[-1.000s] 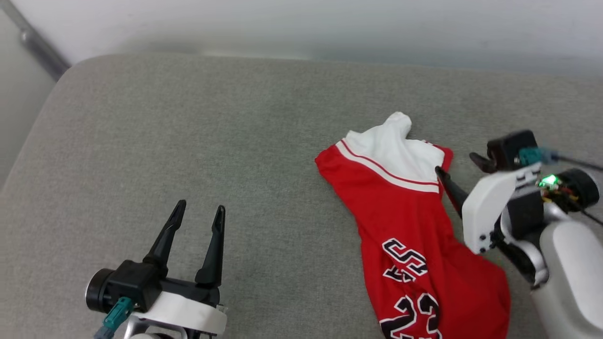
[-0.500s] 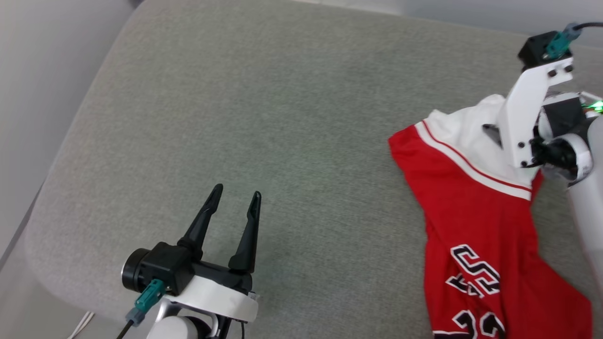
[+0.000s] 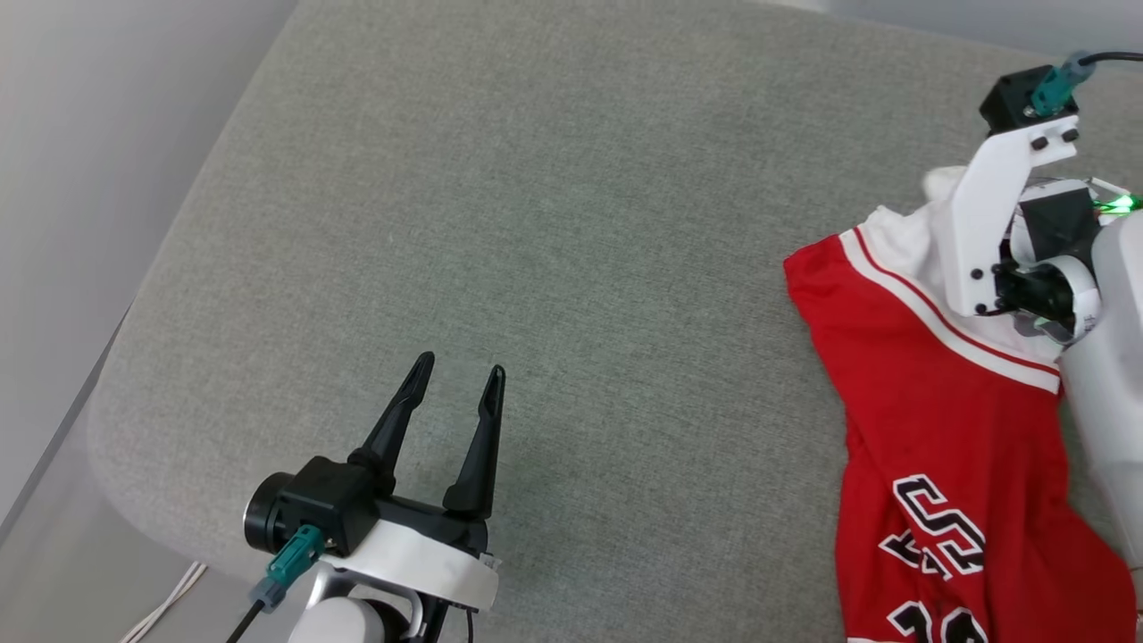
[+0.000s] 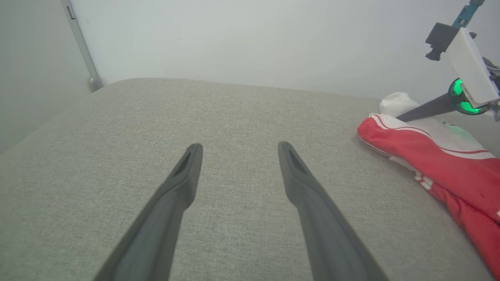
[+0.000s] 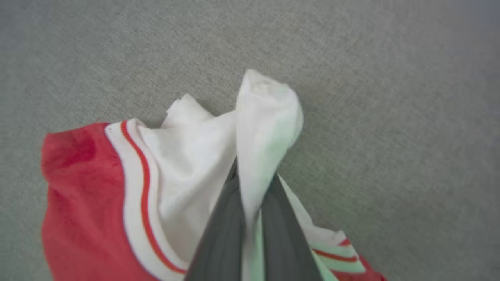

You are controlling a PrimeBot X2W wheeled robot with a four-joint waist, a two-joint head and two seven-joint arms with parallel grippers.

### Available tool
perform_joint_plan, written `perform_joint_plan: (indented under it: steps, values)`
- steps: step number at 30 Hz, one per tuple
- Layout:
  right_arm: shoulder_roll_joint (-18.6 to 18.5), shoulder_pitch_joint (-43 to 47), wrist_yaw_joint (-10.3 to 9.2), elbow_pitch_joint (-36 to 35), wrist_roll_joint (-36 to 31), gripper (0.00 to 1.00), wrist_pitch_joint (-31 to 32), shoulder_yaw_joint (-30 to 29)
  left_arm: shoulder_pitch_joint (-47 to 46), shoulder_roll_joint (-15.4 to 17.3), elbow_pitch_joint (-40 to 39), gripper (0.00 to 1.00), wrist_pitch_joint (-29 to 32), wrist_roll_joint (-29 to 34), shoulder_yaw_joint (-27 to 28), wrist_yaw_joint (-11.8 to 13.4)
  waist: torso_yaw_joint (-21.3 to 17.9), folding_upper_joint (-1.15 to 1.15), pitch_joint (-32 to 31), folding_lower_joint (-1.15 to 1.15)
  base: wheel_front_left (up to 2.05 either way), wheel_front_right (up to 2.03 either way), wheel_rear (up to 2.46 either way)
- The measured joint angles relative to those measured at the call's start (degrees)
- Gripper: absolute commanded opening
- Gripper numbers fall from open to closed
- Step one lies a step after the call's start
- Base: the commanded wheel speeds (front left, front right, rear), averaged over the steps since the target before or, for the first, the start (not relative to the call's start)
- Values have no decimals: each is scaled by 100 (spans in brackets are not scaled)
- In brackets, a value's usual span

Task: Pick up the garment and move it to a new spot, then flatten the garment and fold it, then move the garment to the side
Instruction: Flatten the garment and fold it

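Note:
The garment [image 3: 938,420] is a red jersey with a white sleeve and black lettering. It lies crumpled at the right of the grey cushion, and it appears again at the right of the left wrist view [image 4: 429,156]. My right gripper [image 5: 252,175] is shut on a pinched fold of the white sleeve [image 5: 269,117], which stands up between its fingers. In the head view its white wrist mount [image 3: 1000,223] covers those fingers. My left gripper [image 3: 462,364] hovers open and holds nothing over bare cushion, well to the garment's left [image 4: 239,145].
The grey cushion [image 3: 571,223] has a rounded left edge, with pale floor beyond it [image 3: 80,268]. A white cable [image 3: 170,598] lies on the floor at the lower left. A pale wall [image 4: 250,39] rises behind the cushion.
The head camera has swung, shifting the whole picture. My right gripper has come over the white sleeve and shut on it. The left gripper stays open.

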Motion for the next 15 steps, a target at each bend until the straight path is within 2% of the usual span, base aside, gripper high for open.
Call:
perform_joint_plan:
  steps: [5,10,15]
  values:
    - [56,-48,0,-93,305,0,-320,353,47,68,30,100,0,-7,76,0,-202,0,-182,0,0,0,0]
    - [111,-39,0,-508,789,0,-604,580,120,165,-11,100,0,19,215,-1,-542,0,-413,0,0,0,0]
    - [-112,252,0,-1182,1068,0,-748,455,239,232,-88,100,0,55,366,0,-965,0,-646,0,0,0,0]
